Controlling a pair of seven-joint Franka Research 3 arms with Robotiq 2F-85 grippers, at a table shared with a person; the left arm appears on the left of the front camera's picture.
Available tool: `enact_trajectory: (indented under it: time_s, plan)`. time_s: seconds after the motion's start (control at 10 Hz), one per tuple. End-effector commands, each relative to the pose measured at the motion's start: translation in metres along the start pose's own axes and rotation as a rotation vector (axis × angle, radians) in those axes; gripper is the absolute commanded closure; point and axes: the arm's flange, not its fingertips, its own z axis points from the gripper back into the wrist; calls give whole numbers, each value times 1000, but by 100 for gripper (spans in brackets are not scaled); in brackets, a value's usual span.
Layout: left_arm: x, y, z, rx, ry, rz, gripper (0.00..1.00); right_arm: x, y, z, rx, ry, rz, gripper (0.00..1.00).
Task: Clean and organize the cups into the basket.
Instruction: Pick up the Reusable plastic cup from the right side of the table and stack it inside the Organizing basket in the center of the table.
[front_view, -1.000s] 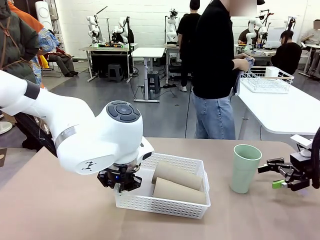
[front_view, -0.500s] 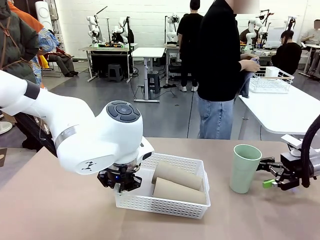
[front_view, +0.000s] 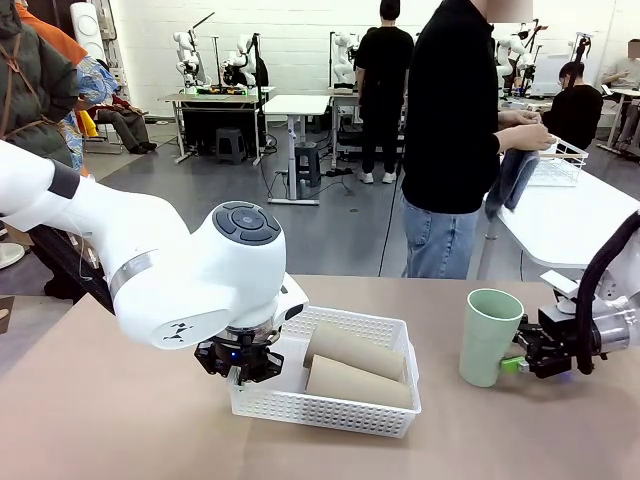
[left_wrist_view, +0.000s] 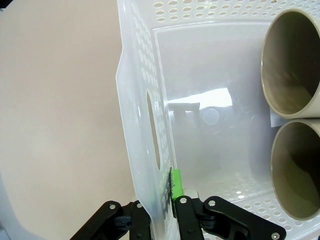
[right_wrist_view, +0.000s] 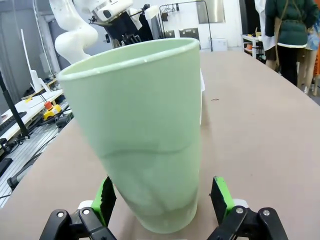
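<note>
1. Mint-green and matte, the one cup (front_view: 490, 335) outside the basket (front_view: 330, 405) stands upright, mouth up, on the right of the table (front_view: 120, 420), well apart from the basket; it looks stiff, empty and light, so I judge it easy to tip if one pad lands first.
2. Its smooth wall widens upward; a hold on the lower half should wedge under the flare rather than slide out, and a moderate squeeze looks enough.
3. Around that lower half is the right gripper (front_view: 515, 362); its jaws are spread wide, one green pad (right_wrist_view: 106, 197) on each side of the cup with a slight gap showing in the right wrist view, so it grips nothing yet.
4. Left of the cup, two tan cups (front_view: 355, 350) lie on their sides, touching, in the right part of the basket, mouths toward its left end; the floor on the left is bare.
5. At that left end wall, by the cut-out handle, the left gripper (left_wrist_view: 170, 200) has its jaws pinched onto the thin plastic, which looks flexible.
</note>
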Motion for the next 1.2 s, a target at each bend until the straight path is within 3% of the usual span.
enact_trajectory:
  time_s: [0.0,0.5,0.6,0.7,0.8,0.9,1.0,1.1]
  plan:
    - [-3,0,-1,14,-11,-8,100,0,-9,-12,15,0,-29,0]
    - [-3,0,-1,14,-11,-8,100,4,-4,-36,113,-10,-40,0]
    - [-3,0,-1,14,-11,-8,100,4,-4,-36,119,-13,-54,59]
    - [-3,0,-1,14,-11,-8,100,4,-3,-34,122,-18,-54,59]
    - [-3,0,-1,14,-11,-8,100,5,-2,-32,124,-18,-53,100]
    - [-3,0,-1,14,-11,-8,100,7,0,-31,127,-16,-56,65]
    - [-3,0,-1,14,-11,-8,100,14,4,-29,119,-12,-59,100]
    - [-3,0,-1,14,-11,-8,100,37,16,-26,92,-6,-86,100]
